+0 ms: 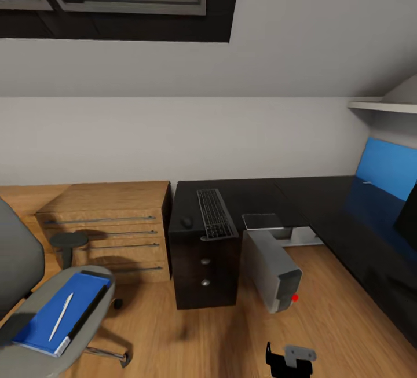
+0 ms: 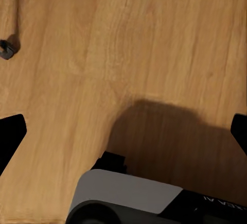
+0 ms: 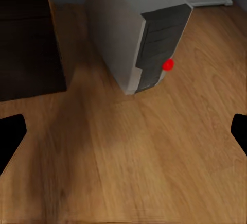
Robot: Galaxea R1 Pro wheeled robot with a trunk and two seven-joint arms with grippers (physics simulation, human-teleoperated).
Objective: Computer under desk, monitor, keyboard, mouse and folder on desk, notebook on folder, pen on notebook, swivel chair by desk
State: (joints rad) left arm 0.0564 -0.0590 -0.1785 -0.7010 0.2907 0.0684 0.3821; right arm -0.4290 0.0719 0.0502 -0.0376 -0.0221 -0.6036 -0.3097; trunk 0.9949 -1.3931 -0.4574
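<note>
Right wrist view: right gripper [image 3: 123, 136] jaws spread over wooden floor [image 3: 154, 157], one light-grey tower computer [image 3: 139, 33] ahead. Left gripper [image 2: 123, 131] spread likewise. Head view adds one slim dark-keyed keyboard [image 1: 215, 213].

Desk [image 1: 324, 198] spans 12 to 3 o'clock, L-shaped, against far wall. Keyboard [image 1: 215, 213] on desk's left end, mouse [image 1: 186, 222] just beside it toward 9 o'clock. Drawer unit [image 1: 204, 274] beneath that end. Computer [image 1: 271, 268] on floor [image 1: 191, 337] at 1 o'clock, in desk's inner corner, front poking out. Wooden chest [image 1: 110, 227] left of desk, touching or nearly. Swivel chair [image 1: 35, 303] at 9 o'clock; folder [image 1: 58, 315] on seat, notebook's edge under it, pen [image 1: 61, 315] on top. Monitor [image 1: 407, 216] at 3 o'clock on desk.
</note>
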